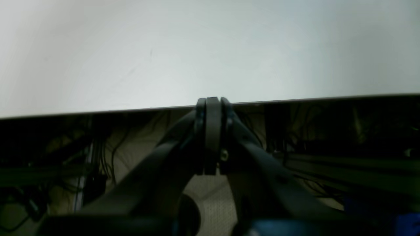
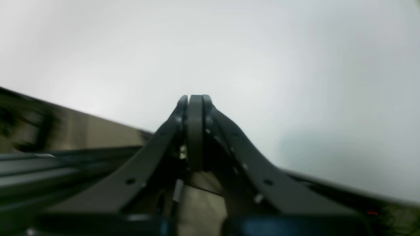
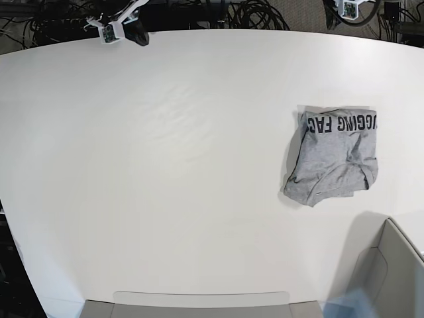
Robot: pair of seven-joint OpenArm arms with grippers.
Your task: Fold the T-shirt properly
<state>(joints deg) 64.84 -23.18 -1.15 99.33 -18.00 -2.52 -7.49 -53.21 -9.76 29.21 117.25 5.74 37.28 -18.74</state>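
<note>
The heather-grey T-shirt [image 3: 334, 156] lies folded into a compact bundle on the right side of the white table [image 3: 165, 165], with black capital lettering along its far edge. It does not appear in either wrist view. My left gripper [image 1: 212, 100] is shut with nothing in it, its tips at the table's edge [image 1: 295, 98]; in the base view only part of that arm [image 3: 349, 8] shows at the top right. My right gripper [image 2: 195, 97] is also shut and empty, hanging over the far left edge of the table [image 3: 136, 33]. Both are well away from the shirt.
A grey bin [image 3: 391, 265] stands at the bottom right corner and a flat grey tray [image 3: 199, 305] runs along the near edge. Bundles of black cables [image 3: 252, 13] lie behind the table's far edge.
</note>
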